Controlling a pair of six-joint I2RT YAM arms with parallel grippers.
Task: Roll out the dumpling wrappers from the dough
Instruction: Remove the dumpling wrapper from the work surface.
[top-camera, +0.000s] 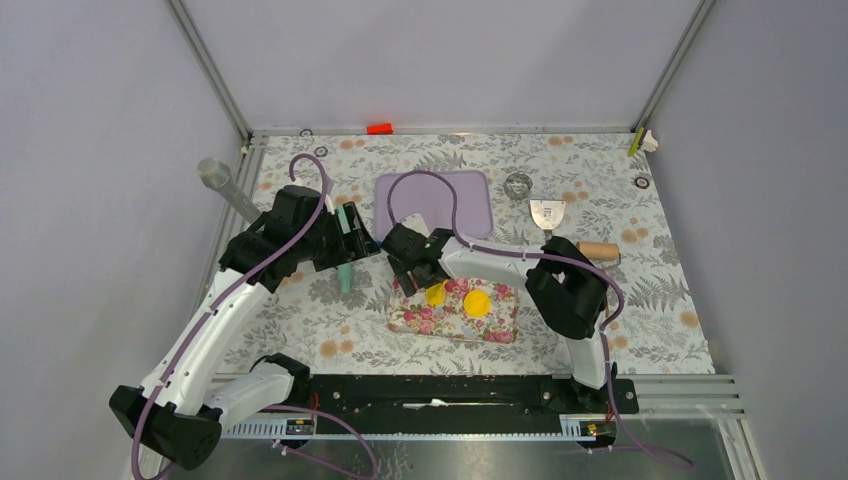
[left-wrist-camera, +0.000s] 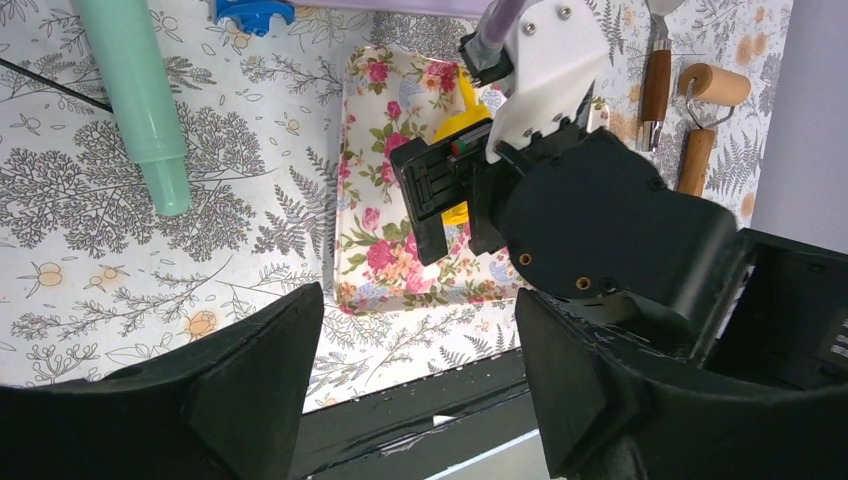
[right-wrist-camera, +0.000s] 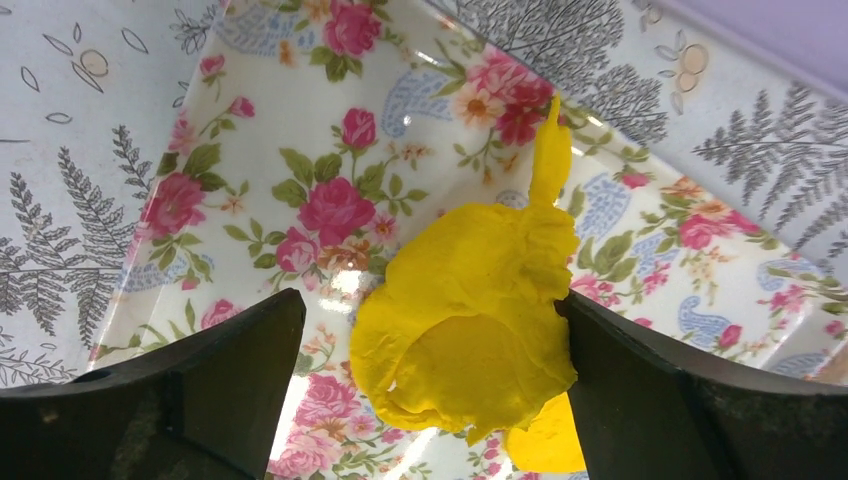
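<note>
Right gripper (right-wrist-camera: 432, 300) is hovering, jaws spread wide, astride the dough (right-wrist-camera: 470, 330), which is stuck to one finger over the floral tray (right-wrist-camera: 300, 120). Left gripper (left-wrist-camera: 418, 310) is hanging wide, empty, near the tray.

lumpy yellow dough (right-wrist-camera: 470, 320) over floral tray (right-wrist-camera: 300, 120), flat round wrapper (top-camera: 477, 302) just beside
</note>
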